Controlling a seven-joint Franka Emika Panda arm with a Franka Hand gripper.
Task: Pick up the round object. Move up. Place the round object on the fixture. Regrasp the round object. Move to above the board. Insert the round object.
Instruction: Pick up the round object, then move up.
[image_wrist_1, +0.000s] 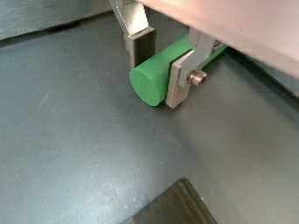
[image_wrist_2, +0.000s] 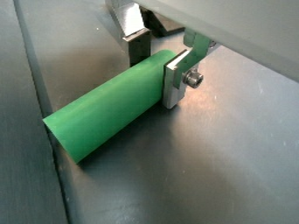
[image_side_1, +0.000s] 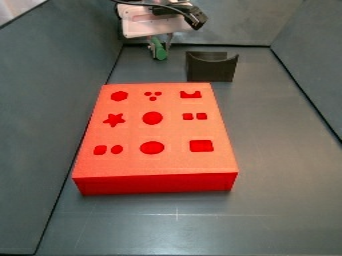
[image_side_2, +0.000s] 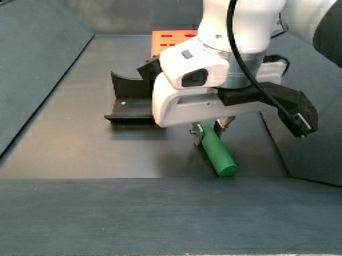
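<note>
Gripping green round object (image_wrist_2: 103, 114) lying on bench (image_wrist_1: 70, 131), fingers (image_wrist_1: 181, 80) closed; fixture (image_side_1: 210, 66) at 3 o'clock, everything else pending.

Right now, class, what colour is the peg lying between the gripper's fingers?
Green: the round object shows best in a wrist view, between the gripper fingers.

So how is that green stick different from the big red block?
The green stick is slim, round and smooth; the red block is wide, flat and boxy, with shaped holes in its top. The stick is far smaller than the block. The stick lies on its side between the fingers of the hand, while the block sits apart, untouched. Both rest on the same grey floor.
</note>
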